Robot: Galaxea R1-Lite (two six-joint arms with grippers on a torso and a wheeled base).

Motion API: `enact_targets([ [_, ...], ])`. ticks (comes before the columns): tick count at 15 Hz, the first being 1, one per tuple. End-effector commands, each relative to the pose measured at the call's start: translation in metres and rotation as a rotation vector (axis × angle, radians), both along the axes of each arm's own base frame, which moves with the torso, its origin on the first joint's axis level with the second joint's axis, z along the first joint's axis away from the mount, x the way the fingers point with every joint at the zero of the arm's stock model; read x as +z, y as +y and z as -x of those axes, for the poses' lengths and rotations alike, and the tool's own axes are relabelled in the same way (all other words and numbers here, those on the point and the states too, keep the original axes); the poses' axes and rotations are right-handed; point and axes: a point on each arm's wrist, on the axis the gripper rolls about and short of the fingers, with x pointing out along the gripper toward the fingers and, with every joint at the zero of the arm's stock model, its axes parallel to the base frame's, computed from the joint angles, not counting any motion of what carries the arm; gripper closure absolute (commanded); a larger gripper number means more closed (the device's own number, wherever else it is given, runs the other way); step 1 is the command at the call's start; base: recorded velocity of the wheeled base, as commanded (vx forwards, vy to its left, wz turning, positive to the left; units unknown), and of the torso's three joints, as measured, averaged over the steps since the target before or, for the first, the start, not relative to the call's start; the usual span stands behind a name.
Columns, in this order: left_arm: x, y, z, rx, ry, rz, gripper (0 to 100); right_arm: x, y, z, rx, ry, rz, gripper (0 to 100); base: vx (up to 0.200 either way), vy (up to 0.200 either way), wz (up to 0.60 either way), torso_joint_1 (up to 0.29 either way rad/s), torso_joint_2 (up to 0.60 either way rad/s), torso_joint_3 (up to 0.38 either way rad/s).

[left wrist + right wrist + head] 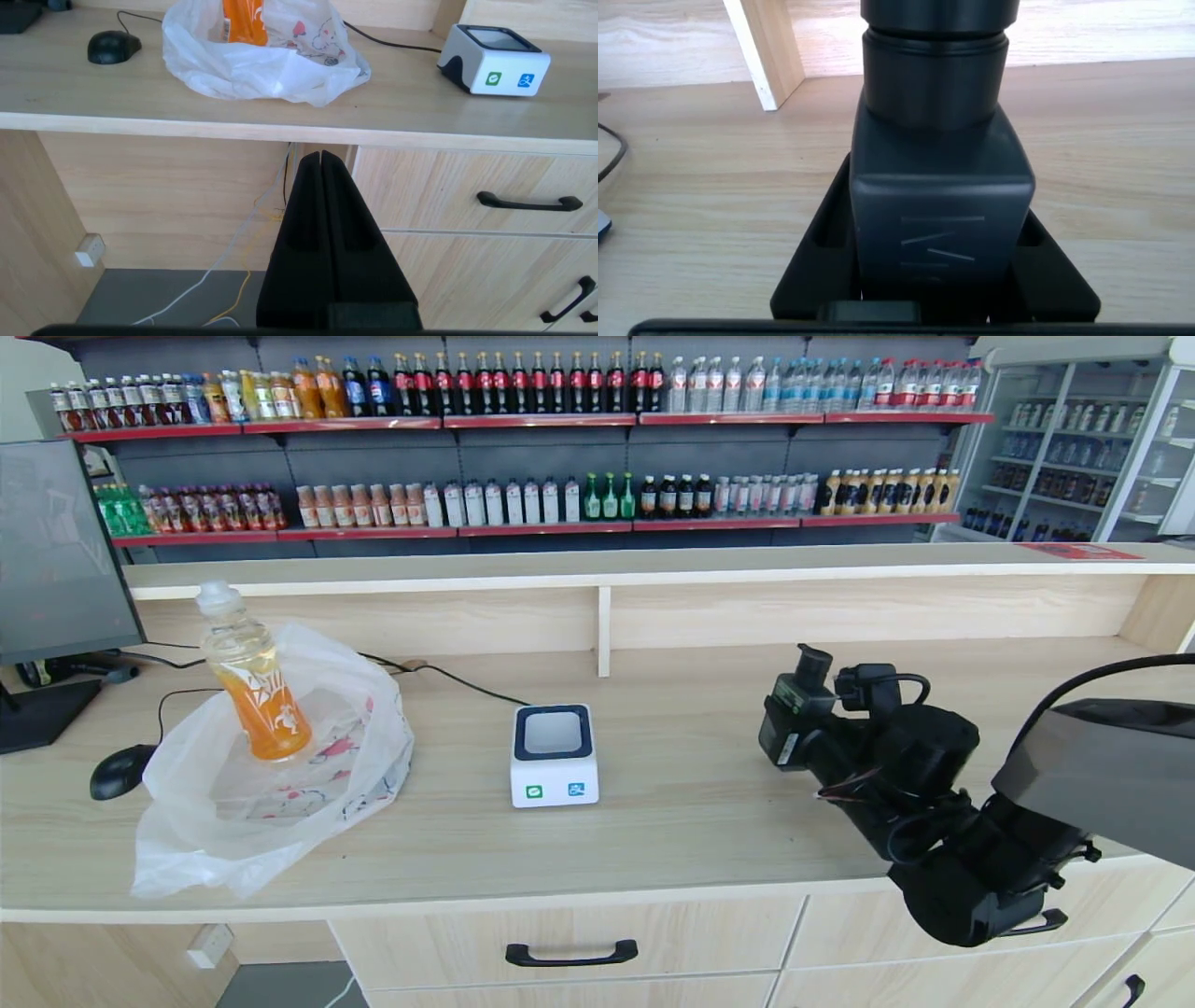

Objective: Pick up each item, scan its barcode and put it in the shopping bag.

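Right gripper (938, 289) clamped on dark bottle (792, 709), over counter (700, 784), well right of scanner (554, 754). Bag (233, 803) at counter's left, 1 orange drink (257, 686) standing inside. Left gripper (322, 163) pressed closed, empty, below counter edge, before drawers (467, 196).

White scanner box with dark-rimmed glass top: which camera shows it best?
Head view: the white scanner box stands whole, glass top and front clear. The left wrist view catches it nearer, but from low. The right wrist view faces a dark grey bottle.
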Motion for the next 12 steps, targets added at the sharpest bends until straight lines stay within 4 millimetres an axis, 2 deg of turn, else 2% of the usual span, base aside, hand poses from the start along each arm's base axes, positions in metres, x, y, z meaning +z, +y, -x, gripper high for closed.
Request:
enact_targets([
  [1,0.0,0.0,0.0,0.0,-0.001,0.0,100,0.019,-0.006,0.018,0.0,-0.024,-0.006,100,0.0,0.0,0.0,0.0,0.0,0.0],
  [4,0.0,0.0,0.0,0.0,-0.001,0.0,100,0.048,-0.014,0.044,0.002,-0.073,-0.008,100,0.0,0.0,0.0,0.0,0.0,0.0],
  [6,0.0,0.0,0.0,0.0,0.001,0.0,100,0.059,-0.02,0.065,0.005,-0.084,-0.002,100,0.0,0.0,0.0,0.0,0.0,0.0],
  [9,0.0,0.0,0.0,0.0,-0.001,0.0,100,0.059,-0.021,0.097,0.046,-0.057,0.034,100,0.0,0.0,0.0,0.0,0.0,0.0],
  [12,0.0,0.0,0.0,0.0,-0.001,0.0,100,0.067,-0.015,0.113,0.089,-0.082,0.03,100,0.0,0.0,0.0,0.0,0.0,0.0],
])
